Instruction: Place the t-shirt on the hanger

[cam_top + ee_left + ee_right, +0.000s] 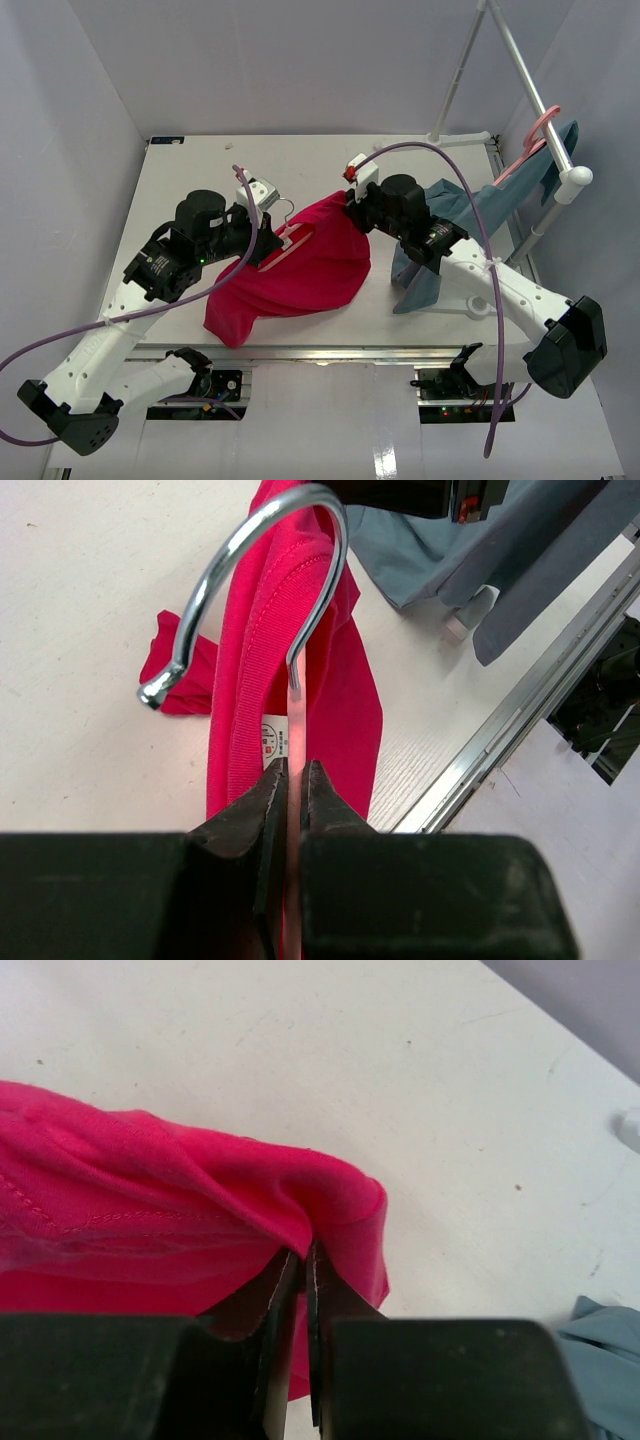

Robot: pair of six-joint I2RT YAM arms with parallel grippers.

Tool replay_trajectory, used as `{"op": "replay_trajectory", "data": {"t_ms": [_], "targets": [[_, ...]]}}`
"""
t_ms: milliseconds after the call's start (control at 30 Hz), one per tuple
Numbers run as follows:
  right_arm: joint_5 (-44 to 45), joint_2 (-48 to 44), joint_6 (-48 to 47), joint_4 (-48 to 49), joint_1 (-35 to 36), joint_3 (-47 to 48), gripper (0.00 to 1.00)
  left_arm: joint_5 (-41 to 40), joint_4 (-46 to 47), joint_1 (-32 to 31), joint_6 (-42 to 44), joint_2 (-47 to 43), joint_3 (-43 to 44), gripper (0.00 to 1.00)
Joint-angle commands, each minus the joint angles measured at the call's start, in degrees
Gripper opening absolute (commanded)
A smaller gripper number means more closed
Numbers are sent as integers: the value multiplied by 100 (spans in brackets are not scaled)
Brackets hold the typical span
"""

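The crimson t-shirt [300, 270] is held up above the table between both arms. My left gripper [293, 765] is shut on the flat pale-pink neck of the hanger [293, 720], whose silver hook [250, 550] curves up beyond the fingertips. The shirt's collar with its white label [272, 738] hangs round that neck, and red fabric covers only part of the rest of the hanger. From above, the left gripper [268, 240] sits at the shirt's left edge. My right gripper [303, 1252] is shut on a raised fold of the t-shirt [150, 1220], at the shirt's top right corner [352, 205].
A blue-grey garment [450, 230] hangs from another pink hanger [535, 135] on the silver-white rack pole [530, 80] at the right, its lower part under my right forearm. The table's metal front edge [350, 350] runs just below the shirt.
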Motion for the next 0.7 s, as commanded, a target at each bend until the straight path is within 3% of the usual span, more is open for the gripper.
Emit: {"op": "replay_trajectory", "data": {"t_ms": [0, 133, 667], "targets": [[731, -294, -35, 307, -111, 61, 8, -41, 133, 11, 105, -261, 65, 0], [942, -480, 21, 91, -401, 371, 8, -228, 52, 8, 376, -341, -146, 0], [66, 74, 83, -810, -858, 1434, 8, -75, -98, 6, 594, -470, -149, 0]]}}
